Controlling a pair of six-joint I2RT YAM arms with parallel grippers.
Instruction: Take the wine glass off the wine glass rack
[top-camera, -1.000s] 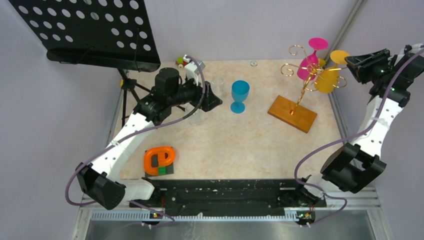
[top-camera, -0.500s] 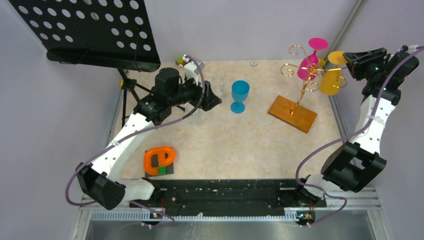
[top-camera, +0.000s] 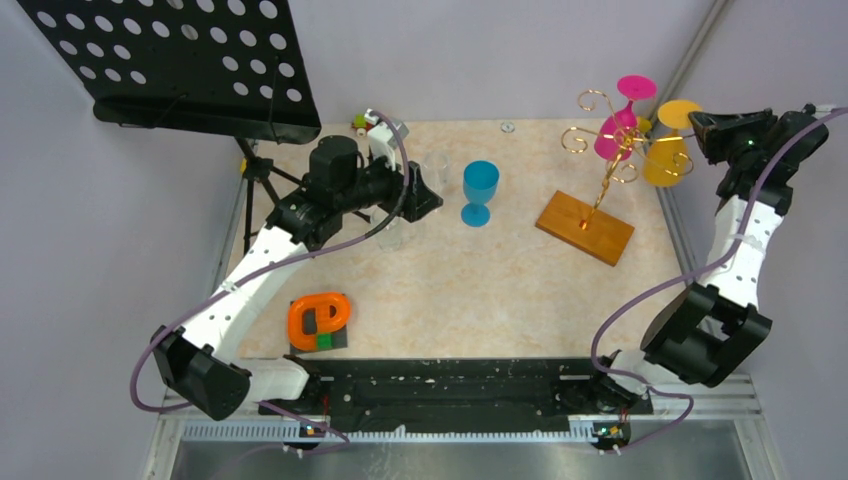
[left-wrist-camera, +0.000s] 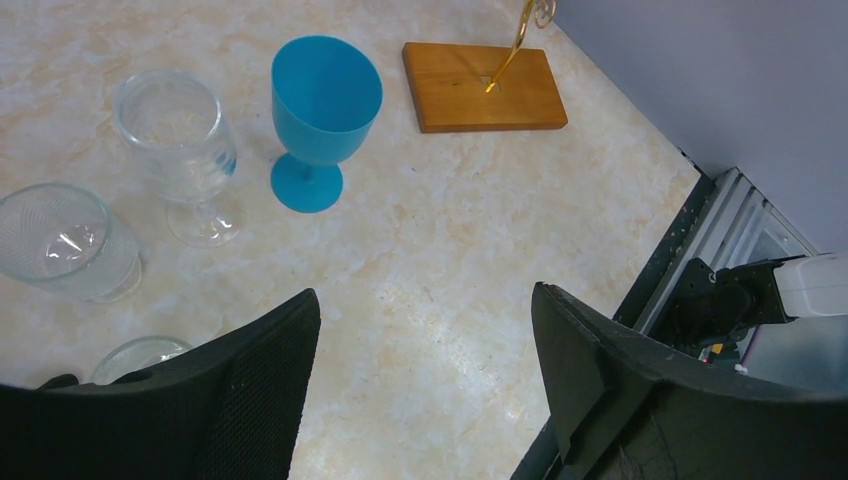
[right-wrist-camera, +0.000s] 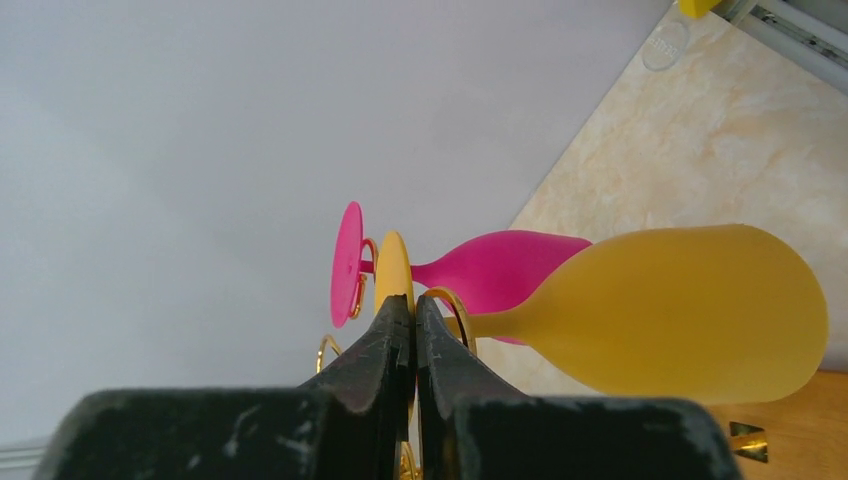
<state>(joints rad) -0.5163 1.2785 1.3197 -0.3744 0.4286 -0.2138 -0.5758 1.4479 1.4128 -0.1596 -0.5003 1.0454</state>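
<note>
The gold wire wine glass rack stands on its wooden base at the back right. A yellow wine glass and a pink wine glass hang upside down from its arms. My right gripper is shut on the yellow glass's foot; in the right wrist view the fingers pinch the yellow foot disc, with the yellow bowl and the pink glass beyond. My left gripper is open and empty over the table.
A blue goblet stands mid-table left of the rack. Three clear glasses stand near my left gripper. A black music stand fills the back left. An orange object lies front left. The side wall is close behind my right arm.
My right gripper has closed on the yellow glass's foot. The left arm has not moved.
</note>
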